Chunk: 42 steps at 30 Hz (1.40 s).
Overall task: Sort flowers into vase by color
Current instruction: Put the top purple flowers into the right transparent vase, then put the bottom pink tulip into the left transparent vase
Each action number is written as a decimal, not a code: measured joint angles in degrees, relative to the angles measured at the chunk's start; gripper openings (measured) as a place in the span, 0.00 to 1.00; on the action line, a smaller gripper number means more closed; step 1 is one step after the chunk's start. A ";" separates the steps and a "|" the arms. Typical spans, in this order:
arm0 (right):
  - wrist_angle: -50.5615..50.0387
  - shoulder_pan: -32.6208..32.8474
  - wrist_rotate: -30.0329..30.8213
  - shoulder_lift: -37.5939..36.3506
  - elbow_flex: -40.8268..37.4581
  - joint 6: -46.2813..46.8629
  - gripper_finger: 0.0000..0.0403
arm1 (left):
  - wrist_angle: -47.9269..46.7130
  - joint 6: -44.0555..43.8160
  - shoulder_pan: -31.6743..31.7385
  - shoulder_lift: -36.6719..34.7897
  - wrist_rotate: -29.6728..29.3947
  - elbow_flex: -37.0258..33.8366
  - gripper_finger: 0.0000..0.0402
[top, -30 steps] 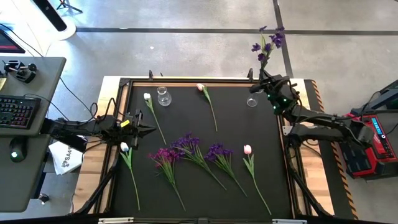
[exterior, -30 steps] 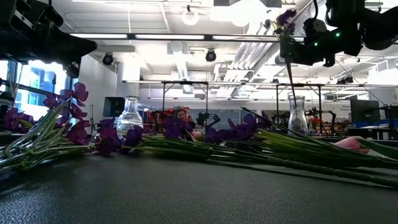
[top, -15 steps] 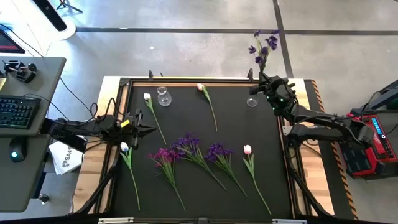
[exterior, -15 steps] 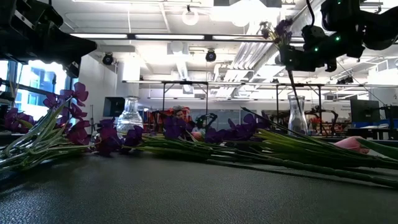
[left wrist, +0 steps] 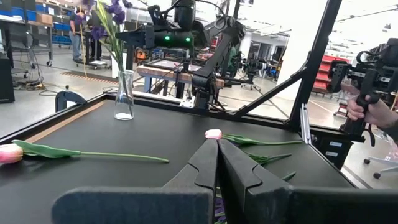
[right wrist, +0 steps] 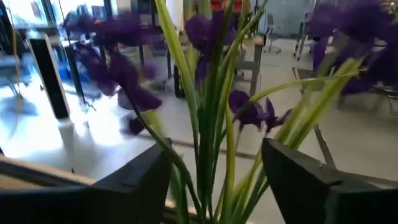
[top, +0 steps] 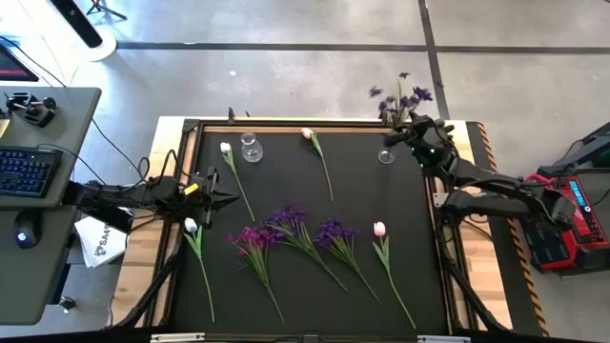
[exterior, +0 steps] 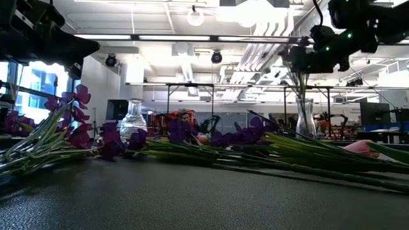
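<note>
A purple flower point(top: 400, 98) stands in the clear vase point(top: 386, 155) at the table's far right, its stem point(exterior: 299, 86) rising out of the neck. My right gripper point(top: 405, 133) is open above the vase. Its fingers stand on either side of the stems and leaves point(right wrist: 214, 124) without gripping them. My left gripper point(top: 229, 198) waits shut at the table's left side, low over the mat. A second vase point(top: 251, 148) stands far left. Purple flowers point(top: 286, 217), white tulips point(top: 226, 149) and pink tulips point(top: 379, 229) lie flat on the mat.
Black mat point(top: 315, 286) with a raised frame; several flowers lie across its middle and near part. Another pink tulip point(top: 307, 134) lies at the far edge and a white tulip point(top: 191, 226) near my left gripper. A person's hand point(left wrist: 367, 112) holds a device beyond the table.
My right gripper has opened and let go of the purple flower. The flower has dropped lower into the far right vase, its blooms sinking and spreading a little. The gripper has stayed above the vase.
</note>
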 joint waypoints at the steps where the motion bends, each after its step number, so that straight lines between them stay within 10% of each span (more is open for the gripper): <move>1: -3.09 0.01 0.05 -0.29 1.15 0.33 0.61 | -0.02 0.00 0.00 0.00 0.00 0.00 0.00; 15: -43.91 9.16 3.52 -0.41 18.92 15.34 0.63 | -0.04 0.00 0.00 -0.01 0.00 0.01 0.00; 26: -57.19 23.00 2.80 1.41 21.46 32.98 0.63 | -0.07 -0.02 0.00 0.01 0.00 0.01 0.00; 42: -59.49 45.26 -21.72 20.29 21.44 60.31 0.63 | -0.17 -0.01 0.00 0.00 0.00 -0.01 0.00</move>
